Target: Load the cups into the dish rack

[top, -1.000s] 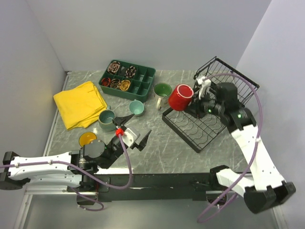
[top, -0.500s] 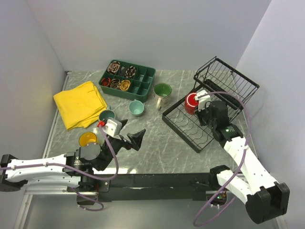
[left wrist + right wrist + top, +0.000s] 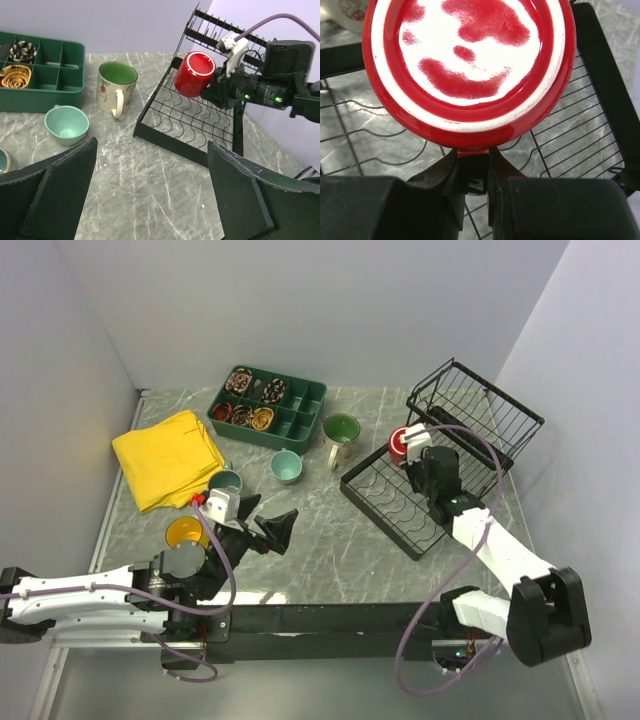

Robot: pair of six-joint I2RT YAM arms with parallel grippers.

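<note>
The task was barely begun when I took stock: of the five cups, only the red mug (image 3: 400, 447) had reached the dish rack (image 3: 378, 518), and even that one was not set down. My right gripper (image 3: 472, 160) had its jaws pinched narrow on a red part at the mug's edge, which I took to be the handle. It held the mug tilted upside down over the far left corner of the rack's flat wire base, in front of the raised basket end. From the wrist view I could see wires under the mug, but I could not tell whether it touched them. No cup was resting in the rack on its own. The other four stood on the table (image 3: 330, 540) to the left of the rack: the cream mug with the green inside (image 3: 340, 432) nearest it, then the small pale teal cup (image 3: 287, 467), the grey-green mug (image 3: 226, 483), and the yellow mug (image 3: 183, 532) nearest my base. My left gripper (image 3: 255, 525) hung wide and empty near the grey-green mug, holding nothing. I judged that the red mug needed lowering and releasing first, and that four more loads remained after it.
</note>
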